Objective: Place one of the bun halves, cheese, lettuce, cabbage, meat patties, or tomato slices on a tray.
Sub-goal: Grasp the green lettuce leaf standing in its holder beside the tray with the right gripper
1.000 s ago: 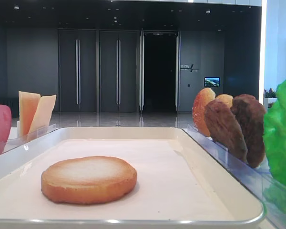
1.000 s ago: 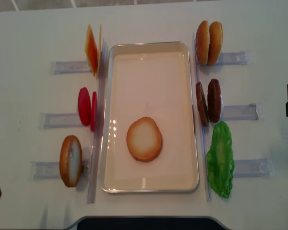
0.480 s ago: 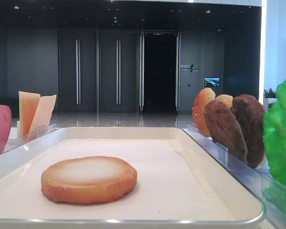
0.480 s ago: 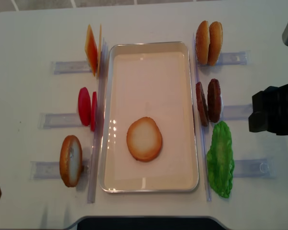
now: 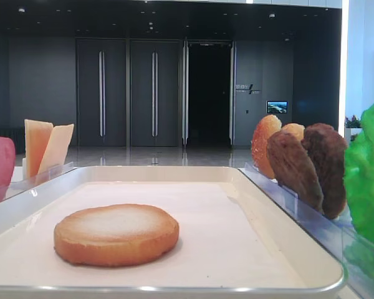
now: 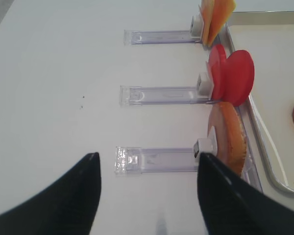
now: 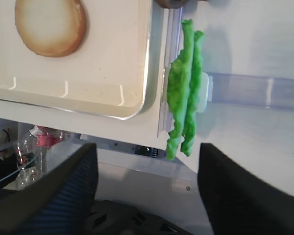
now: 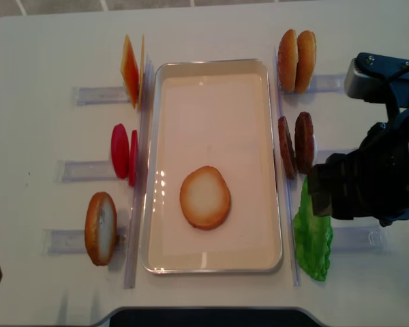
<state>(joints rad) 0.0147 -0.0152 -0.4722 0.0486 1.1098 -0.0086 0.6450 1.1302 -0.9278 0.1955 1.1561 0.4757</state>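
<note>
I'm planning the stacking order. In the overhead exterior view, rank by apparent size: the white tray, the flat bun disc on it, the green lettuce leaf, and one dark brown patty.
1. Shallow white rectangular tray, far the largest.
2. Flat golden-brown bun disc.
3. Dark brown oval meat patty, seen edge-on.
The ruffled bright green lettuce leaf is unranked: it stands edge-on and the right arm covers its upper part.

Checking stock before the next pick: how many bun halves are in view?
4: one flat disc lying in the tray, one standing in the near-left rack, and two domes standing together in the far-right rack. None seem hidden.
</note>
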